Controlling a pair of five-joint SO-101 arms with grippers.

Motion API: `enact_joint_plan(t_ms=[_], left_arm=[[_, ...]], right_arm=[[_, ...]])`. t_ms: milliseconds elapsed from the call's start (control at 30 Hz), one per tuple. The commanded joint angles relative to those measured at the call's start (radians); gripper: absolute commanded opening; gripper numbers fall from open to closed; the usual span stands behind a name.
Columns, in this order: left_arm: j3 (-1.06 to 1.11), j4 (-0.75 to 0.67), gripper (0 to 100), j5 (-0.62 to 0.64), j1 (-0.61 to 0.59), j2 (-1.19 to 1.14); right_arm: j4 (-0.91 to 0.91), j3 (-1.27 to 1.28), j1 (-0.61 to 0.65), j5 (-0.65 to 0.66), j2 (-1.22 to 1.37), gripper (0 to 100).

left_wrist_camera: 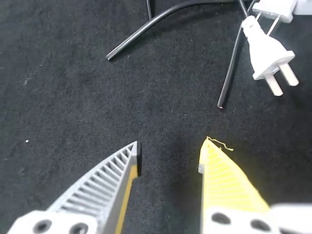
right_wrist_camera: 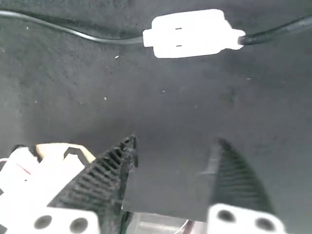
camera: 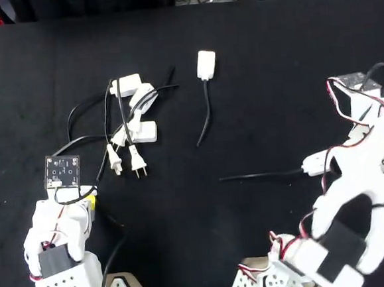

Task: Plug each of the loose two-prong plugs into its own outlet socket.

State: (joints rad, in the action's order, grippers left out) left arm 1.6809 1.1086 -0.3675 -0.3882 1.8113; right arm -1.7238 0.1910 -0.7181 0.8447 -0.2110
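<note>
Left tool point(left_wrist_camera: 170, 151): spread, nothing between the fingers, hanging low over the table point(left_wrist_camera: 73, 97). The white two-prong plug point(left_wrist_camera: 267, 54) lies flat ahead of it and off to the yellow finger's side, well apart, with its prongs angled away to that same side. A black cord point(left_wrist_camera: 231, 68) runs just beside the plug, between it and the tool.

Right tool point(right_wrist_camera: 175, 146): also spread and empty. A white socket point(right_wrist_camera: 190, 33) lies flat ahead of it, both slots showing.

Judgement: the step in hand is reaching for the plug with the right tool. Swing toward the plug first, then descend. Close across the plug's body, behind the prongs, leaving them bare. Keep the cord outside the fingers. Steady the socket before insertion.
</note>
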Motion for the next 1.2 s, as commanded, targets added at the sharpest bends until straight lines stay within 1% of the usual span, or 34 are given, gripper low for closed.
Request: enact_joint_plan(t_ms=[0, 33, 100, 167, 267, 333, 400, 467, 567, 633, 667, 733, 767, 867, 933, 1067, 1167], left_arm=[[0.019, -0.018, 21, 0.002, 0.001, 0.009], [0.019, -0.018, 21, 0.002, 0.001, 0.009], [0.019, -0.017, 21, 0.002, 0.001, 0.009], [0.019, -0.017, 21, 0.002, 0.002, 0.009], [0.012, -0.026, 21, 0.002, 0.002, 0.011], [-0.015, -0.02, 21, 0.003, 0.002, 0.011], [-0.03, -0.026, 21, 0.034, 0.002, 0.011], [-0.056, -0.031, 21, 0.11, 0.002, 0.011], [-0.082, -0.089, 21, 0.258, 0.004, 0.008], [-0.079, -0.127, 21, 0.287, 0.018, 0.008], [-0.07, -0.132, 21, 0.282, 0.027, 0.006], [-0.019, -0.14, 21, 0.278, 0.039, 0.006], [-0.002, -0.143, 21, 0.256, 0.036, 0.006], [0.013, -0.137, 21, 0.181, -0.005, 0.008], [0.019, -0.103, 21, 0.143, -0.047, 0.008], [0.019, -0.005, 21, 0.038, -0.134, 0.009], [0.01, 0.003, 21, 0.006, -0.168, 0.009]], right_arm=[[-0.041, 0.021, -0.008, 0.035, -0.111, 2.6], [-0.041, 0.038, 0.003, 0.04, -0.137, 0.8], [-0.041, 0.079, 0.008, 0.043, -0.196, 3.9], [-0.041, 0.127, 0.02, 0.043, -0.265, 2.8], [-0.043, 0.229, 0.117, 0.04, -0.38, 1.2], [-0.043, 0.308, 0.242, 0.034, -0.45, 1.2], [-0.035, 0.372, 0.404, -0.034, -0.499, 1.2], [0.003, 0.397, 0.585, -0.157, -0.509, 1.2], [0.141, 0.4, 0.83, -0.384, -0.46, 1.5], [0.239, 0.378, 0.954, -0.477, -0.375, 1.5], [0.281, 0.357, 1.002, -0.5, -0.315, 1.5], [0.344, 0.297, 1.079, -0.506, -0.176, 1.6], [0.362, 0.257, 1.109, -0.505, -0.104, 1.6], [0.382, 0.134, 1.178, -0.503, 0.101, 5.6], [0.393, 0.058, 1.197, -0.508, 0.191, 8.7], [0.542, 0.047, 1.235, -0.522, 0.229, 9.5], [0.601, 0.091, 1.309, -0.517, 0.236, 9.6]])
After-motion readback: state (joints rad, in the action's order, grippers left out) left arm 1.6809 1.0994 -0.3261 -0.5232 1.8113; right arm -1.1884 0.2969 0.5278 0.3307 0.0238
